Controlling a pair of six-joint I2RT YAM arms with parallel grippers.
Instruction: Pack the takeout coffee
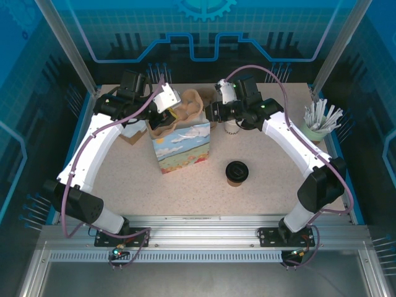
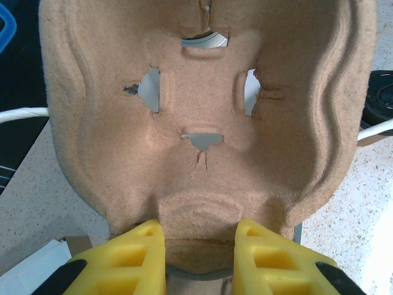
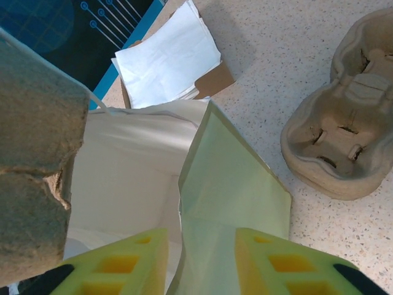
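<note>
On the speckled table (image 1: pixel 272 192) an open paper bag (image 1: pixel 181 147) printed with a landscape is stood. A pulp carrier (image 2: pixel 202 92) is clamped in the left hand (image 2: pixel 199 230) over the bag's mouth, which is largely hidden from above. The takeout coffee (image 1: pixel 236 173) is stood upright near the bag's right side, its brown cup mostly covered by the black lid. The right hand (image 3: pixel 201 236) is held with fingers apart astride the bag's wall.

Left arm (image 1: pixel 93 151) and right arm (image 1: pixel 286 134) reach forward, wrists turned inward; left jaws apparently clamped, right unclear.
</note>
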